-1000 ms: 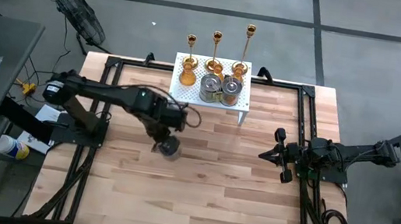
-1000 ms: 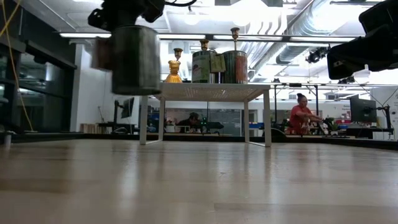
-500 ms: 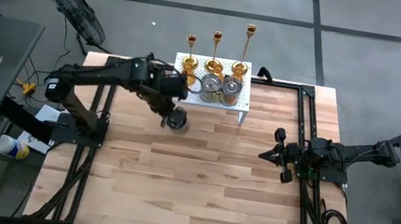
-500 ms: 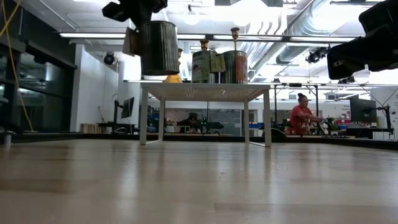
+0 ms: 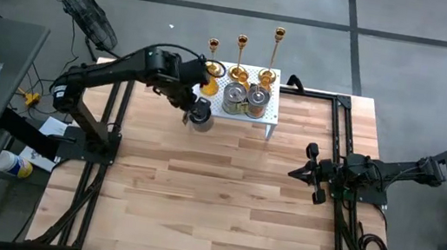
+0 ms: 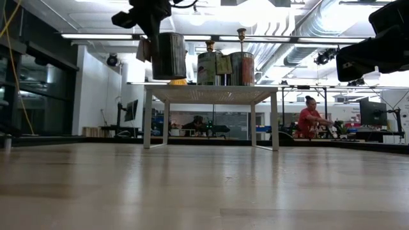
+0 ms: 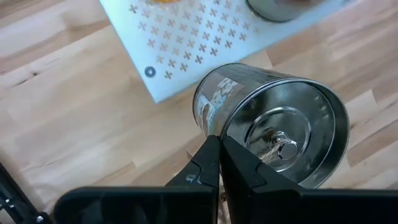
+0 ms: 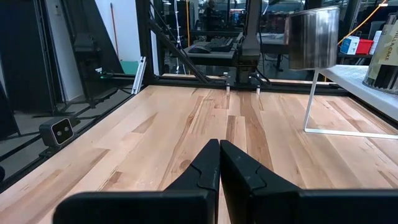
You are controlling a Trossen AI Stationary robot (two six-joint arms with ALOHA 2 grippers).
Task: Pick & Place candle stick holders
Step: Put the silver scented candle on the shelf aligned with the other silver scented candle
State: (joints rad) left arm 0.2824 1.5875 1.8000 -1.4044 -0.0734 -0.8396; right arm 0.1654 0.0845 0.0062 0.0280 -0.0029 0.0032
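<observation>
My left gripper is shut on a squat silvery pot, held in the air just off the near left corner of the white perforated rack. The pot also shows in the low view and the left wrist view. Two more silvery pots stand on the rack. Three gold candlesticks stand by their round bases along its far edge. An amber piece sits on the rack behind the held pot. My right gripper is shut and empty, at the table's right side. My left gripper pinches the pot's wall at its rim, one finger inside the open mouth and one outside. The fingers come from above, pointing down. The pot hangs upright, lifted clear of the table, its bottom a little above the rack's top.
Black frame rails run along the table's sides. A fan lies on the floor past the far left corner. Bare wood covers the table's middle and near half. A person is in the room far behind.
My left gripper has carried the silvery pot from the table's middle toward the far edge, up to the rack's near left corner. The pot has stayed upright and clear of the table.
</observation>
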